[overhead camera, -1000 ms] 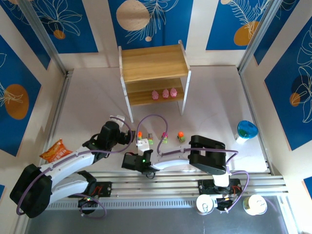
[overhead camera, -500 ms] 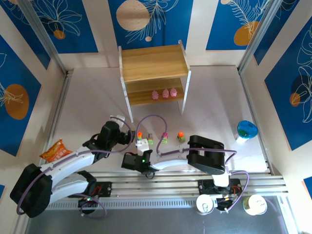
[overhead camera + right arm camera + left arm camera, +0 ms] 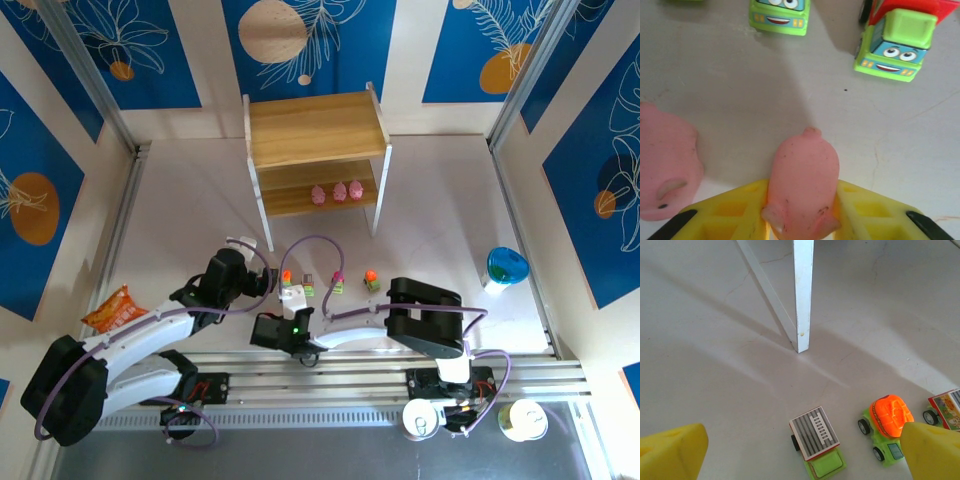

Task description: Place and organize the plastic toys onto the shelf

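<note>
My right gripper (image 3: 802,200) is shut on a pink pig (image 3: 805,185), its yellow fingers pressed against both flanks on the table. A second pig (image 3: 667,160) lies to its left, and two green trucks (image 3: 897,40) face it from beyond. My left gripper (image 3: 802,450) stands open over a grey-topped truck (image 3: 816,440), with an orange-topped truck (image 3: 887,422) beside its right finger. From above, several trucks (image 3: 308,287) sit in a row between the arms and the shelf (image 3: 315,130). Three pigs (image 3: 338,192) stand on its lower tier.
The shelf's white front leg (image 3: 803,295) stands just beyond the left gripper. A blue cup (image 3: 505,268) is at the right and an orange snack bag (image 3: 115,310) at the left. Aluminium rails (image 3: 380,365) run along the near edge.
The arms have hardly moved in the top view. The right gripper's jaws have come together onto the pig.
</note>
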Motion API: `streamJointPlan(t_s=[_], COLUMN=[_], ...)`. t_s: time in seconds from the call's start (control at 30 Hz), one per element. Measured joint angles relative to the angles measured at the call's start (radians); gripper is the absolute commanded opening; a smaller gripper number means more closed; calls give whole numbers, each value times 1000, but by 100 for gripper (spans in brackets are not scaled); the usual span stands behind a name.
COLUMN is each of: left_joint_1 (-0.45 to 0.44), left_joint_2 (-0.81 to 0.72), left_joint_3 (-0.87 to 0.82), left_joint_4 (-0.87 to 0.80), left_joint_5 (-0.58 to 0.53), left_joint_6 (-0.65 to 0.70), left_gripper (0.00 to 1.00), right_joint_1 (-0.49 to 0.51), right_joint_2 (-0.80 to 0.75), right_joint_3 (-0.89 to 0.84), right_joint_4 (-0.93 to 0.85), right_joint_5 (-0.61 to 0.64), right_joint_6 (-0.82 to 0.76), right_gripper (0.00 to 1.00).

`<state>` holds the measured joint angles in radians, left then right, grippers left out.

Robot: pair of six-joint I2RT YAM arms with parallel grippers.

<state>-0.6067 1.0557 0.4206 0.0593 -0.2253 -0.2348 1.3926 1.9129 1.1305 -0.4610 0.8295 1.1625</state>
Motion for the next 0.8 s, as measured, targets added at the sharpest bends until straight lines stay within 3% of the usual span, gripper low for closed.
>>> streamJointPlan(t_s=[0.47, 0.8], left_joint_1=[0, -45], left_joint_2=[-43, -64], left_joint_3=[-27, -27], left_joint_4=[14, 45], left_joint_5=[58, 80], left_joint_6=[7, 31], left_gripper=[98, 98], right_joint_1=[-3, -104], right_joint_2=[-199, -320], right_joint_3=[-51, -54], right_joint_4=[-88, -94], right_joint_5=[77, 104], right_joint_6=[-6, -123], right_gripper=[31, 31])
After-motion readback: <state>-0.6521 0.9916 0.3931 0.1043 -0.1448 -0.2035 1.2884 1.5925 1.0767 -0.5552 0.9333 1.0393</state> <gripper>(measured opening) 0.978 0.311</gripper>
